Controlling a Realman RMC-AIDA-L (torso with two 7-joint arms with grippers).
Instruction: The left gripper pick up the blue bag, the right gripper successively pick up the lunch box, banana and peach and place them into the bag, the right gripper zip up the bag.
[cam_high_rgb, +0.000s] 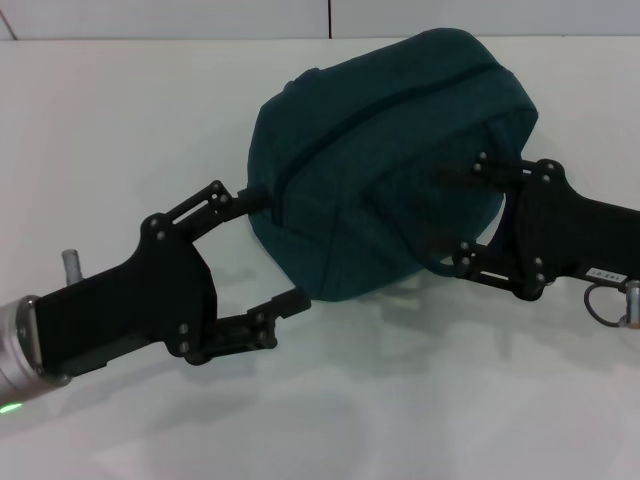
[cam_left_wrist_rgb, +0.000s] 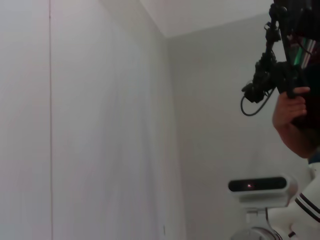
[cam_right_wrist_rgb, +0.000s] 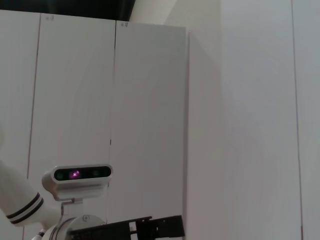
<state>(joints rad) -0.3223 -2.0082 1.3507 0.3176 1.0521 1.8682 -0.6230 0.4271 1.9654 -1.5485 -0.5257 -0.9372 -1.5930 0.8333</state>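
The blue bag (cam_high_rgb: 385, 165) (zipped) sits between left gripper (cam_high_rgb: 268, 246) and right gripper (cam_high_rgb: 470, 212).

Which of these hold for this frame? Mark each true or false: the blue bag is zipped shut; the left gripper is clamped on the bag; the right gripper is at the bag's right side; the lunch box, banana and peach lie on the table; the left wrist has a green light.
1. The blue bag looks zipped shut. True: no foil lining shows.
2. The left gripper is clamped on the bag. False: its fingers are spread open at the bag's left edge.
3. The right gripper is at the bag's right side. True, fingers spread against the fabric.
4. Lunch box, banana and peach lie on the table. False: none is visible.
5. The left wrist shows a green light. True.
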